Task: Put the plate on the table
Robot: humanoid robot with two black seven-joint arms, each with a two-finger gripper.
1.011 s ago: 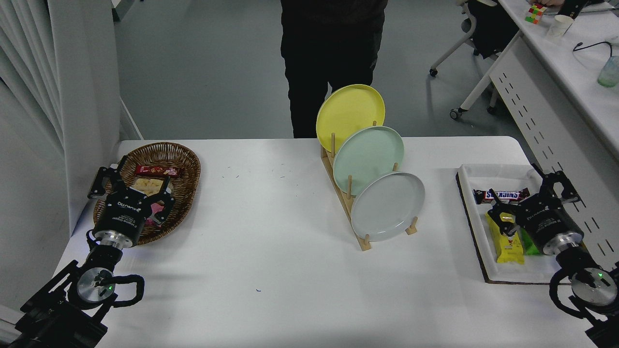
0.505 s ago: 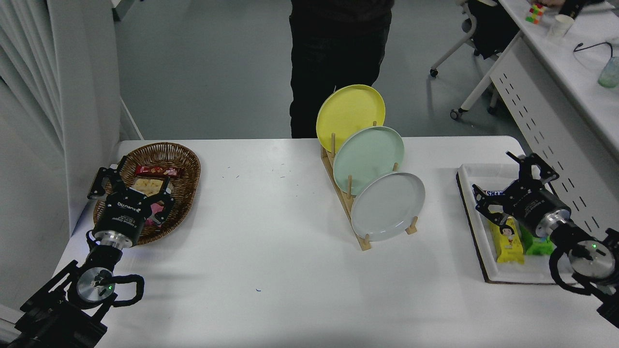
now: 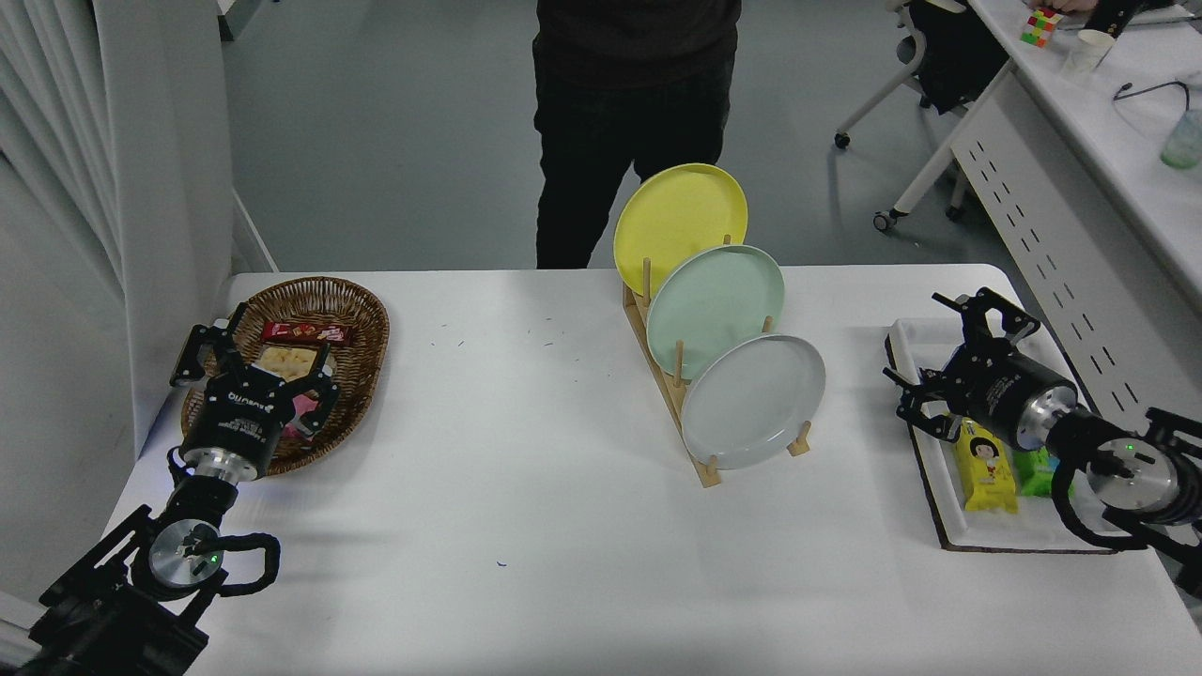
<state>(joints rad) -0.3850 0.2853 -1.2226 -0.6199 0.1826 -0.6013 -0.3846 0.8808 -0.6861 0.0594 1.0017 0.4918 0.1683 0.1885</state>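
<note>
My right gripper [image 3: 932, 355], jaws spread and empty, faces the plate [image 3: 753, 401] (racked upright): I should pinch its rim squarely.

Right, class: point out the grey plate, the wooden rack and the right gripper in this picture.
grey plate [image 3: 751, 402], head view, middle of its face.
wooden rack [image 3: 663, 371], head view, base rail left of the plates.
right gripper [image 3: 939, 355], head view, midway between its open fingers.
</note>
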